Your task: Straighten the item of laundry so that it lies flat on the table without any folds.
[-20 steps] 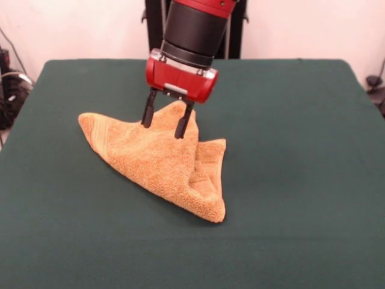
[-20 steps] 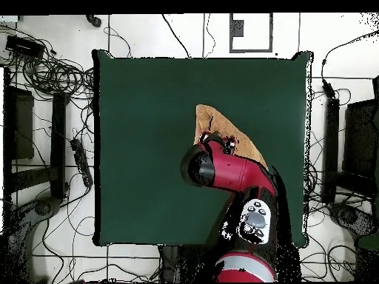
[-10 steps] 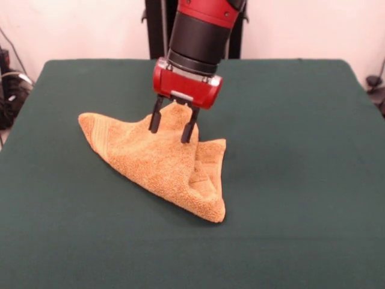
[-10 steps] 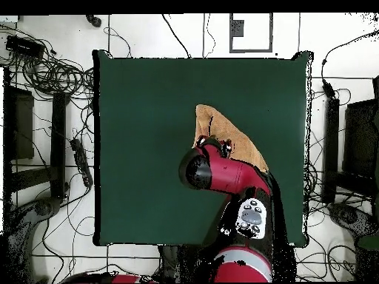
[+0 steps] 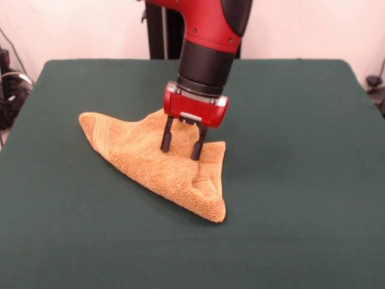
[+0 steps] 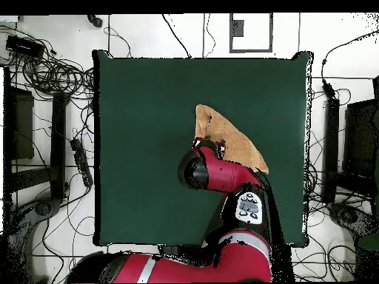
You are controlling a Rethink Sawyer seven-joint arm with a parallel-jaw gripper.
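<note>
Orange-tan terry cloth, the towel [image 5: 157, 159], is lying folded into a rough triangle on the dark green counter [image 5: 301, 180], somewhat toward the robot's side of the counter's middle. In the front view one woven band is showing near the towel's left corner, a doubled-over flap with its hemmed edge is sitting along the right side, and the thick folded point is reaching toward the camera.

Directly over the towel's upper middle, the red and black arm [image 5: 207, 42] is coming down from above, carrying the pincer [image 5: 180, 143]. Its two dark fingers [image 5: 165, 138] are standing apart, a clear strip of towel showing between them. Both tips are pointing down at the cloth and appear to be touching or just meeting its surface; nothing is caught between them.

In the overhead view the arm is covering the towel's edge nearest the robot, leaving the rest [image 6: 229, 140] showing beyond the wrist.
</note>
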